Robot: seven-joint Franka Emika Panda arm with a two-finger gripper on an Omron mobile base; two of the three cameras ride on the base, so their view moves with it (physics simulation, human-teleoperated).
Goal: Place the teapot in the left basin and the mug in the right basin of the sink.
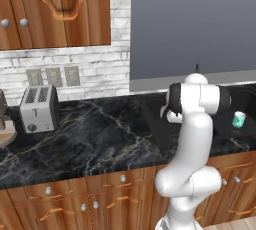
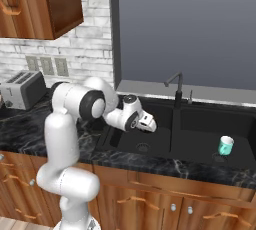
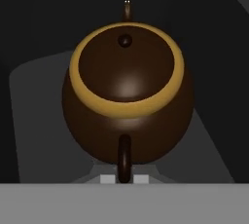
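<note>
Two items on my list, each checked against its basin.

Item one, the teapot (image 3: pixel 127 96): dark brown, rounded, ochre ring round the lid, small knob on top. My hand view looks straight down on it, its loop handle rising between the finger tips at the bottom edge. I read the hand (image 2: pixel 150 124) as clenched on that handle, carrying the pot. From the right base view the hand hangs over the left basin (image 2: pixel 131 144), the narrower one, above its round drain; the pot itself I cannot make out from that side. Dark basin floor lies beneath the pot in the hand view, and I cannot tell whether it touches. Status: over the correct basin, not yet released, as I judge it.

Item two, the mug (image 2: pixel 226 146): teal with a white band, standing upright in the right basin (image 2: pixel 200 129), well apart from the hand. Status: appears done.

Surroundings: the sink (image 2: pixel 172 160) sits in the black marbled tabletop (image 1: pixel 90 139), gooseneck faucet (image 2: pixel 176 86) behind the divider, toaster (image 1: pixel 39 108) far along to the left.

Outstanding, in my judgement: lower the teapot, let go, lift clear.
</note>
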